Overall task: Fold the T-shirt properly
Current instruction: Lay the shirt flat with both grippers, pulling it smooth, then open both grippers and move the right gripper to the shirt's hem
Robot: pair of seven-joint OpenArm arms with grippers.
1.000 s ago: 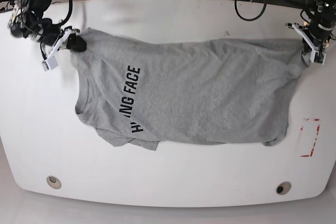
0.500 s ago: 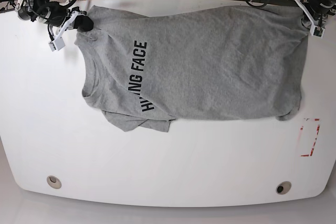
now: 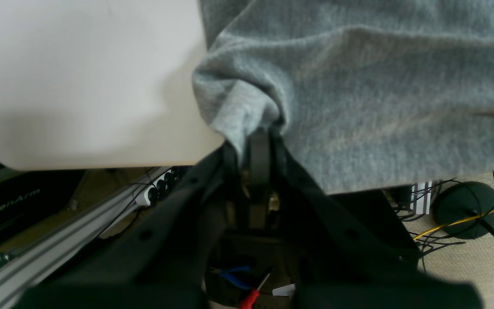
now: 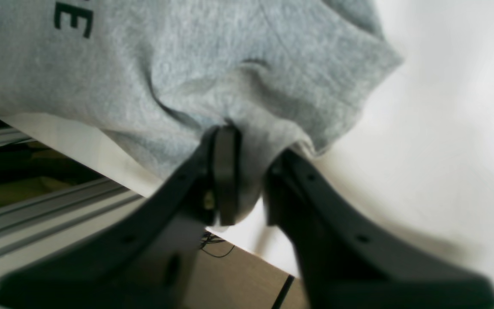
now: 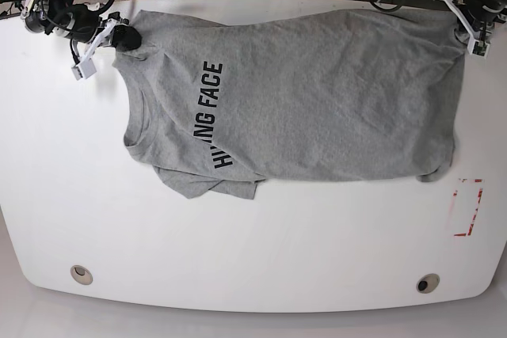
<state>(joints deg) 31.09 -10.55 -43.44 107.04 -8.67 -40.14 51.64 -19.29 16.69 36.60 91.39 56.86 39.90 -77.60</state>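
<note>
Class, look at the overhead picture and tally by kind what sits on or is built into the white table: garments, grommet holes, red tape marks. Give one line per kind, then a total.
T-shirt: 1
Grommet holes: 2
Red tape mark: 1
Total: 4

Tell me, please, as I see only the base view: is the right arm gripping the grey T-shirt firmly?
Observer: No. The right gripper has its jaws parted, with a fold of the heather-grey cotton T-shirt lying loosely between them.
Operator: And the left one?
Observer: The left gripper has its jaws shut on a bunched corner of the cloth.
Operator: Does that corner lie on the table?
Observer: Only just. The cloth beside it overhangs the edge of the white table.
</note>
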